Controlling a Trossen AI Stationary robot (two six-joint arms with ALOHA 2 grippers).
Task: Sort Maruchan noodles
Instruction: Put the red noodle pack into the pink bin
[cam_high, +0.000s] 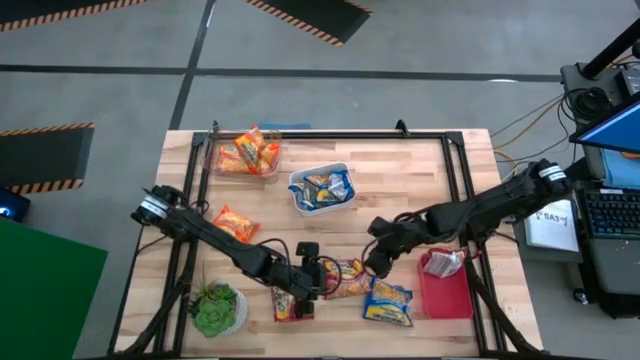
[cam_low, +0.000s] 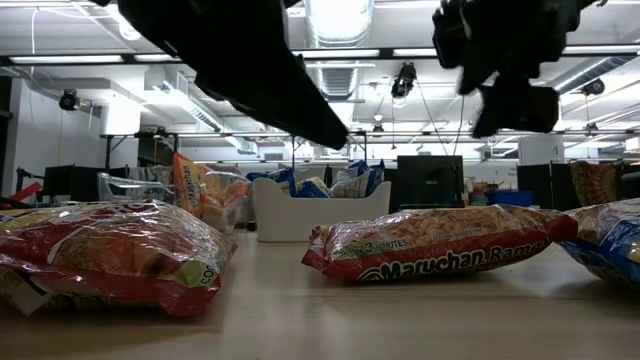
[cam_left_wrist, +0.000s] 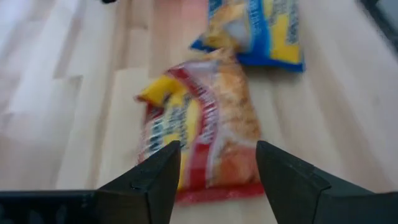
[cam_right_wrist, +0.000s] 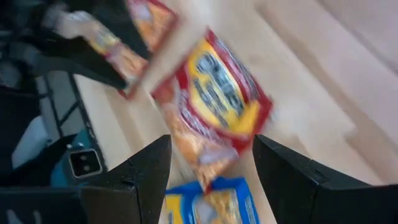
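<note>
Low centre of the overhead frame, on the pale wooden desk (cam_high: 400, 180): a flat crinkly red-and-yellow plastic noodle packet (cam_high: 347, 277), long axis roughly left-right, between both arms. Left end effector (cam_high: 318, 279) just left of it, nearer, fingers apart, holding nothing; right end effector (cam_high: 378, 262) upper right, likewise open and empty. Readable in the level view: "Maruchan Ramen", "3 MINUTES".

We see both grippers near a red packet (cam_high: 347, 276) at the table's (cam_high: 400, 190) front: left gripper (cam_high: 322, 277) beside it, right gripper (cam_high: 375, 262) just past it, blue packet (cam_high: 388, 303) nearby.
</note>
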